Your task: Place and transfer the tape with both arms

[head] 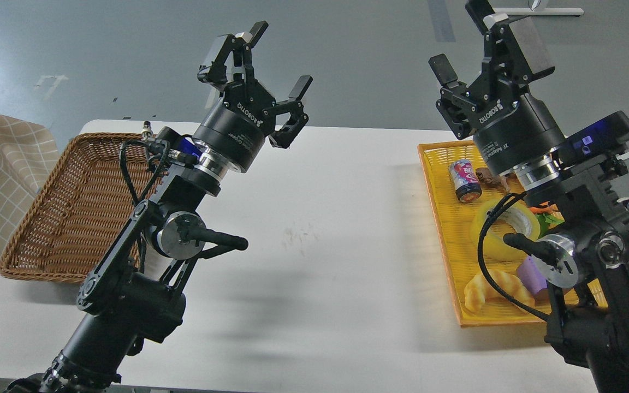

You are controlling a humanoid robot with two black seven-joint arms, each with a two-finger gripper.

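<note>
Both pincers, left [262,65] and right [489,52], gape released; glossy translucent tape [503,232] lies in ribbed yellow tray [437,207].

Head view, forward-down, table [314,229] close

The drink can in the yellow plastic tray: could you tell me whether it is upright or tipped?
Tipped. The purple-and-red drink can lies on its side on the yellow plastic tray, dark end facing the camera.

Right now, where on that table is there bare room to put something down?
The white table is bare between the wicker basket and the yellow tray. The tray is crowded: tape, can, croissant. Both grippers, left and right, hang open above.
</note>
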